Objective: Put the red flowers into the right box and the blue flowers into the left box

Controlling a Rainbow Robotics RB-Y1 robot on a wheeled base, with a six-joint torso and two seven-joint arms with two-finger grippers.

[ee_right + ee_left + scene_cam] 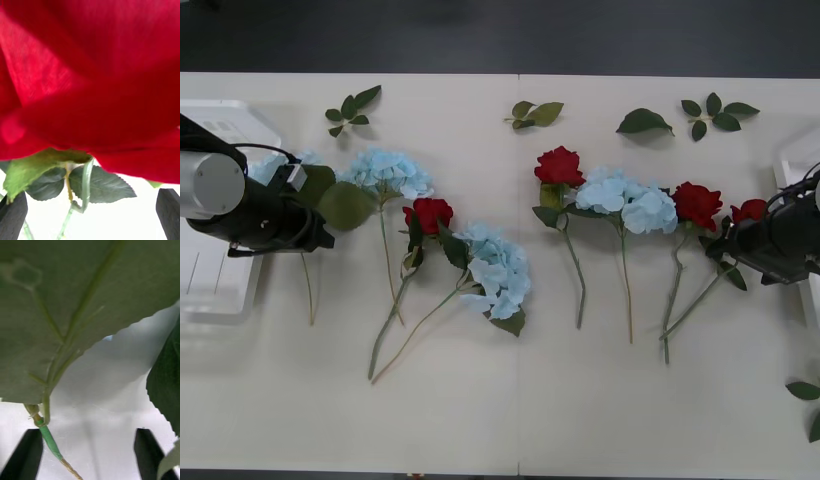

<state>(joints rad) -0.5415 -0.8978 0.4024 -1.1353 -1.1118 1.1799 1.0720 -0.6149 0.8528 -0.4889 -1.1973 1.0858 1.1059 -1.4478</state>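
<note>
My left pincer (320,225), spread, hovers by the blue flowers (387,172) near the desk's left edge and the left box (220,290). My right pincer (725,245), spread, flanks the red flowers (750,211) beside the right box (798,165).

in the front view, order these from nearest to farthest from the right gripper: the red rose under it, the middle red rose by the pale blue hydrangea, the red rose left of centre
From the right gripper, at the table's right edge:
1. The deep-red rose under it, far right, touching the gripper.
2. The middle deep-red rose, centre, beside the pale blue hydrangea cluster.
3. The deep-red rose left of centre, towards the left gripper.
</note>
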